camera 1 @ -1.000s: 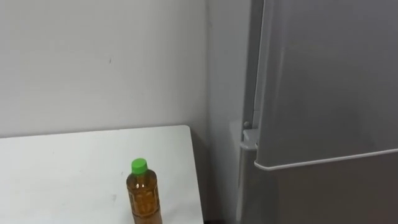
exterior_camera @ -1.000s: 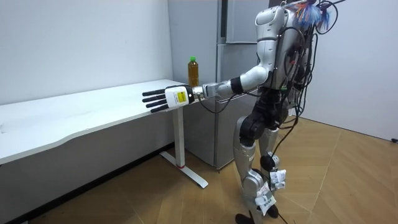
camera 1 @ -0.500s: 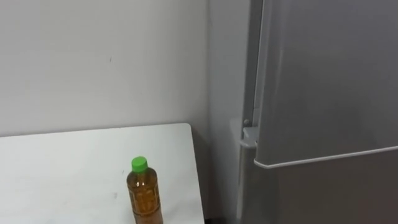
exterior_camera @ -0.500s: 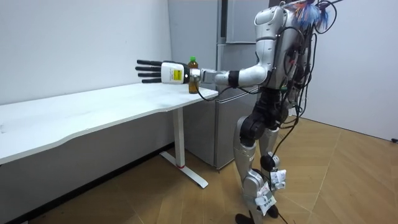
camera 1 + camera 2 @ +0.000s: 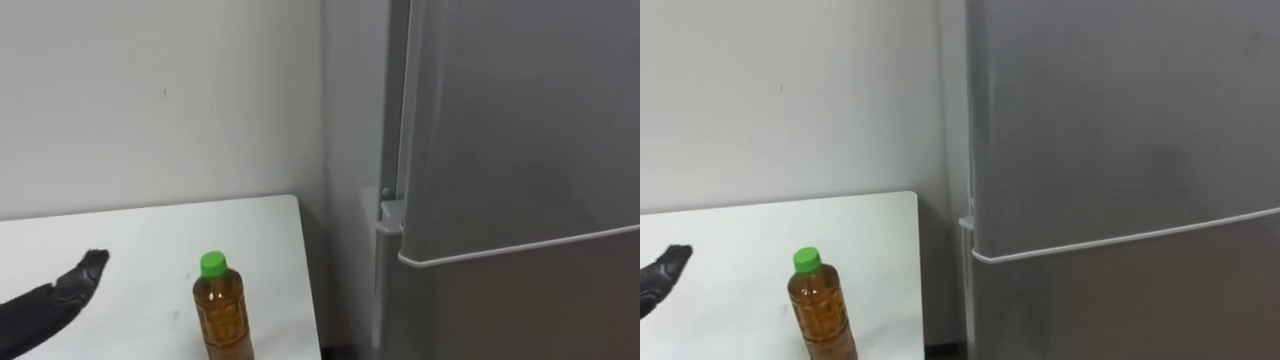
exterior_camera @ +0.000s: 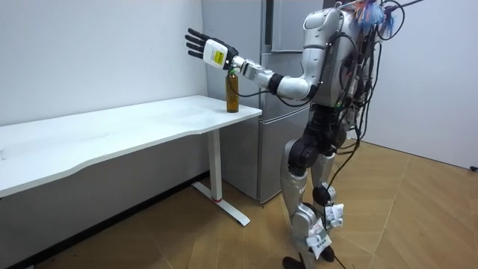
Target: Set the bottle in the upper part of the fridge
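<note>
Amber bottle (image 5: 222, 318) stands untouched on the white worktop (image 5: 140, 235), lower centre. Left hand (image 6: 208, 48) has swung up from worktop level to above it, fingers (image 5: 70, 285) spread wide, empty. Fridge (image 5: 520, 150) door shut; grasp not begun.

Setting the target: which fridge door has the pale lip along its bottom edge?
The upper door; the lower door starts just beneath that lip.

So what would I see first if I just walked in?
Probably the amber plastic bottle with a green cap, standing upright near the white table's right end. The robot's black left hand hangs in the air to its left, fingers straight, and a grey fridge stands shut beside the table.
</note>
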Available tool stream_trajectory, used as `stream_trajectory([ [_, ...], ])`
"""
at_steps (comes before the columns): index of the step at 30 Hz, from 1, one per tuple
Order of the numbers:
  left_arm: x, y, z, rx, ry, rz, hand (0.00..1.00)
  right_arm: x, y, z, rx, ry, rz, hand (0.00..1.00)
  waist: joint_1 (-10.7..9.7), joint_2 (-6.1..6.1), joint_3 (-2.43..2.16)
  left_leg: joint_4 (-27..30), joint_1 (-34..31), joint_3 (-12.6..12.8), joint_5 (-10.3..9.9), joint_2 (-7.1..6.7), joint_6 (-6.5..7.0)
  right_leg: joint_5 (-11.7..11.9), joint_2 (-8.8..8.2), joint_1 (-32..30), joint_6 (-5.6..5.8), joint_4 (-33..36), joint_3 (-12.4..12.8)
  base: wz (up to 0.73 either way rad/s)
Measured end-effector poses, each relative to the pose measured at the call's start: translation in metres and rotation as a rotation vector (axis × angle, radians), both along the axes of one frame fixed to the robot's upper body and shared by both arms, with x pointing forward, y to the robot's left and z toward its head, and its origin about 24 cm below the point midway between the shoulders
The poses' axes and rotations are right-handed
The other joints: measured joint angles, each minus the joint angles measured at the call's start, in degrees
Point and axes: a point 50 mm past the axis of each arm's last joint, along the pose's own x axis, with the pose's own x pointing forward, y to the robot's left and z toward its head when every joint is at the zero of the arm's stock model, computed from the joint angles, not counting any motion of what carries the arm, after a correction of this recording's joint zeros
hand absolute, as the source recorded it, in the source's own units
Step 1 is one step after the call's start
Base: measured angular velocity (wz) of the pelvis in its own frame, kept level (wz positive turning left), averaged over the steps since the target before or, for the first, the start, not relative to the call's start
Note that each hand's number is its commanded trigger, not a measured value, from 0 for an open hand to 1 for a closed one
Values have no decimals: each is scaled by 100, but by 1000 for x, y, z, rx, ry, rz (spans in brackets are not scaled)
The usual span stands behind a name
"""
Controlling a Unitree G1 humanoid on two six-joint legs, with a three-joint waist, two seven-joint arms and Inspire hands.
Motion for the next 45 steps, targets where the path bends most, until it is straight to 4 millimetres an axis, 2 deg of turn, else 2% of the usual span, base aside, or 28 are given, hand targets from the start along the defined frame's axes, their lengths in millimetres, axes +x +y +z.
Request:
stream_trajectory([
  [6, 16, -15, 19, 36, -53, -135, 0, 2, 2, 0, 14, -5, 16, 0, -83, -12, -15, 27, 4, 10, 0, -2, 0, 1, 0, -5, 0, 5, 44, -3],
  [8, 17, -26, 24, 54, -61, -217, 0, 3, 2, 0, 25, -9, 19, 0, -207, -3, -21, 28, -9, -18, 0, -4, 0, 1, -3, 1, 1, 3, 22, 5],
  [12, 24, -43, 29, 85, -60, -341, 0, 5, 3, -1, 31, -4, 28, 0, -286, 29, -39, 31, -24, -98, 0, -3, 0, 2, 0, -5, 1, 4, 20, 2],
  [19, 35, -57, 44, 129, -106, -457, 0, 9, 4, -1, 34, -3, 35, 0, -488, 47, -49, 37, -29, -102, 1, 0, -1, 4, 1, 7, -3, 13, 1, 1],
  [22, 39, -62, 53, 147, -143, -490, 0, 9, 4, -2, 36, 2, 35, 0, -505, 52, -50, 37, -5, -85, 1, -4, -1, 4, -5, 20, -2, 20, 15, 0],
  [28, 33, -79, 67, 184, -198, -606, 0, 9, 4, -2, 38, 4, 20, 0, -530, 120, -36, 41, 3, -85, 1, -5, 0, 3, -6, 17, -2, 11, 15, 0],
  [33, 30, -89, 70, 192, -205, -695, 0, 10, 4, -2, 43, 6, 11, 0, -567, 138, -26, 40, 5, -82, 2, -4, -1, 1, -5, -6, -2, 0, 7, 0],
  [39, 24, -102, 77, 203, -239, -804, 0, 15, 5, -2, 52, 7, 25, 0, -632, 156, -39, 40, -42, -79, 2, -5, -1, 1, -6, -51, -2, -3, 5, 0],
  [41, 22, -104, 79, 211, -243, -815, 0, 16, 6, -2, 56, 9, 25, 0, -668, 175, -58, 41, -106, -81, 2, -5, -1, 2, -6, -89, -3, 7, 3, 0],
  [45, 23, -107, 77, 224, -228, -853, 0, 16, 6, -2, 56, 11, 26, 0, -669, 172, -56, 40, -100, -84, 2, 2, -1, 4, 2, -98, -5, 11, 14, 0],
])
